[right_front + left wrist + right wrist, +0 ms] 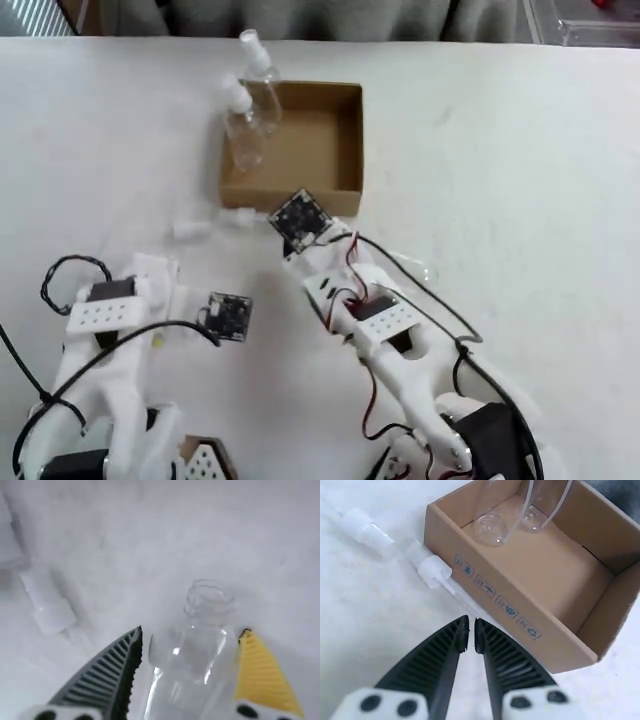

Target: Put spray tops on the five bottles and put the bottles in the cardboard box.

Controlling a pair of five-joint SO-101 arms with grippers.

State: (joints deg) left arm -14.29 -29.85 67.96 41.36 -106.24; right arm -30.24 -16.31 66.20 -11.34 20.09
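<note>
A clear, topless bottle [192, 665] lies between the grey and yellow fingers of my left gripper [192, 631], its neck pointing away. The yellow finger is against it and the grey finger stands slightly off, so the gripper is open. My right gripper [470, 630] is shut on nothing, just short of the cardboard box's [340, 150] front wall. A white spray top [432, 572] lies close ahead of its tips, its tube along the box. A second spray top [370, 530] lies farther off. Two capped bottles [250, 110] lean in the box.
Both loose spray tops [190, 228] [238, 215] lie on the white table in front of the box's left corner. The left arm [110, 310] is at the lower left and the right arm [380, 320] at the lower middle. Open table stretches to the right.
</note>
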